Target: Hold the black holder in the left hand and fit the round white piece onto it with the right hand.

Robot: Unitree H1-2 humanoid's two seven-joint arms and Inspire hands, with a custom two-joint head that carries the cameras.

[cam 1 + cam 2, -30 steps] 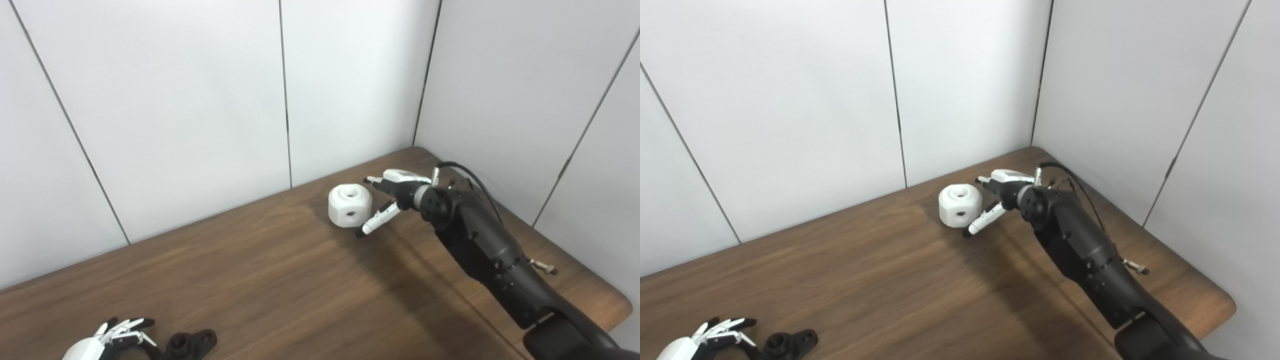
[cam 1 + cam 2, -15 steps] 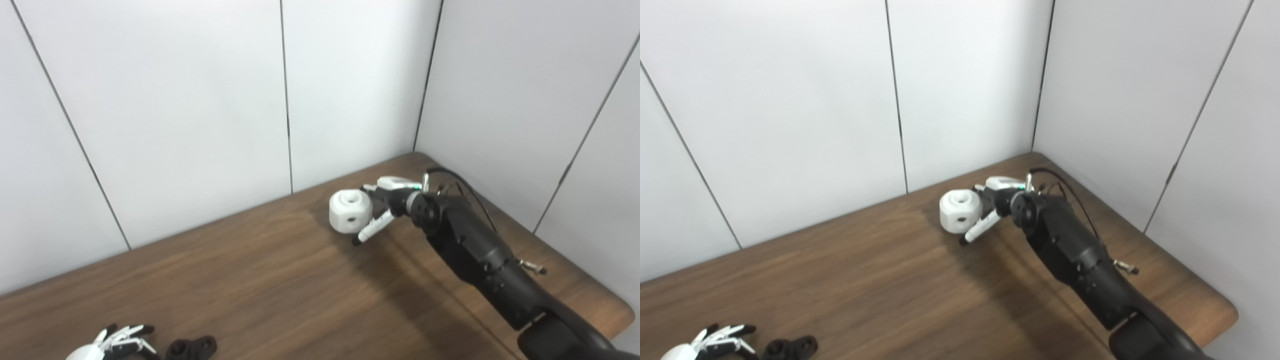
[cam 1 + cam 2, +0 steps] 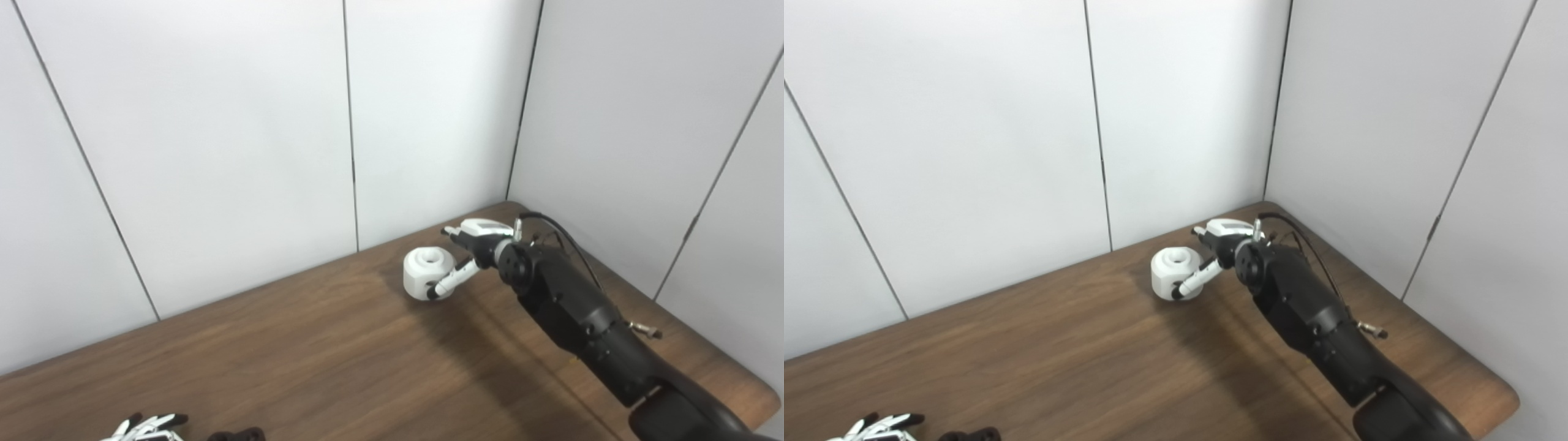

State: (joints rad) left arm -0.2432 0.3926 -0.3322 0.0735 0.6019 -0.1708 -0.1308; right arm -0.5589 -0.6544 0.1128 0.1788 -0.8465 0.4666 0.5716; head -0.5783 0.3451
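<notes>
Wood grain, dark brown and smooth with a dull sheen, runs across the table [image 3: 318,361] under both of our hands, and its far right corner is rounded. Plain white panels with thin dark seams close it in behind and to the right.

Our right hand [image 3: 468,254] reaches out on a long, matte black arm [image 3: 576,312] toward the far corner. Its shell is glossy white plastic with black tips. One finger [image 3: 447,283] lies across the near side of the white piece [image 3: 424,272], touching it, while the others extend past its far side. So the fingers sit spread around the piece; we cannot tell whether they press it firmly enough to hold it. The white piece is a squat, rounded block of smooth plastic with bevelled edges and a round recess in its top face. It rests on the wood directly at our right fingertips.

Our left hand [image 3: 876,425] shows only as a cluster of white fingers with black tips at the bottom edge, slightly fanned. Just to its right, at its fingers, lies the black holder [image 3: 968,435], a dark matte lump mostly cut off by the frame, so its shape is unclear. It lies well away from the white piece.
</notes>
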